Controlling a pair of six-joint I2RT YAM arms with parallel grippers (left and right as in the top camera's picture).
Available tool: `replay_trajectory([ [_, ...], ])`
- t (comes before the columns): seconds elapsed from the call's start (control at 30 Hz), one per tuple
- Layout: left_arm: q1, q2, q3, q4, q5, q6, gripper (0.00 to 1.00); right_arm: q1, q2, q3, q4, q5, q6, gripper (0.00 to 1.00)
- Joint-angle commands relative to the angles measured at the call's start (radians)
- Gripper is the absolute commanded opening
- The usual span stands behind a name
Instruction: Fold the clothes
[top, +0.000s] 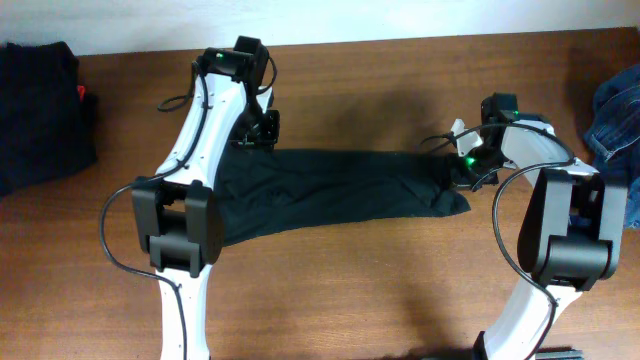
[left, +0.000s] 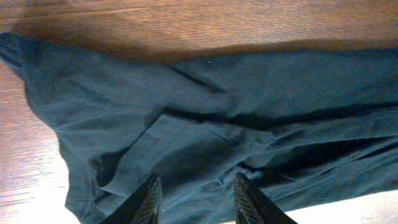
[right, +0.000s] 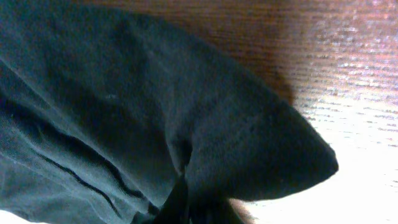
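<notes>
Across the table (top: 350, 310), right tool (top: 468, 176) clamps the black T-shirt (top: 330, 195), apparently by its end; left tool (left: 198, 190) hangs part-open above.

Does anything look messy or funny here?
Yes. The shirt isn't flat: it lies across the table in a long, wrinkled band, bunched to a point at its right end, where the right gripper pinches it. Nothing looks torn or spilled.

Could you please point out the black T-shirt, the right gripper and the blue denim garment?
black T-shirt (top: 330, 195): overhead view, middle of cloth
right gripper (top: 461, 179): overhead view, between its fingers
blue denim garment (top: 618, 115): overhead view, bunched folds
</notes>
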Motion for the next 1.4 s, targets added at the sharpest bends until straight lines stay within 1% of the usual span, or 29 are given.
replay_trajectory([
  [0.0,0.007,-0.007,-0.006,-0.002,0.005,0.034,0.37,0.007,0.009,-0.003,0.006,-0.027,0.0,0.04],
  [0.17,0.006,-0.033,-0.006,0.004,0.005,0.038,0.36,0.0,0.009,0.036,-0.001,-0.028,0.005,0.04],
  [0.4,0.009,-0.098,-0.006,0.007,0.005,0.037,0.37,-0.064,0.009,0.107,-0.043,-0.028,0.015,0.04],
  [0.67,0.032,-0.171,-0.006,0.007,0.005,0.036,0.37,-0.111,0.009,0.119,-0.046,-0.012,0.003,0.04],
  [0.93,0.076,-0.195,-0.006,0.0,0.008,-0.006,0.37,-0.184,0.009,0.156,-0.06,-0.011,0.0,0.04],
  [1.07,0.108,-0.196,-0.006,0.002,0.009,-0.021,0.37,-0.214,0.009,0.181,-0.073,0.07,0.0,0.04],
  [1.23,0.144,-0.195,-0.006,0.003,0.008,-0.028,0.37,-0.215,0.009,0.26,-0.121,0.081,-0.001,0.04],
  [1.37,0.179,-0.195,-0.006,0.003,0.008,-0.028,0.38,-0.203,0.009,0.36,-0.21,0.069,-0.001,0.04],
])
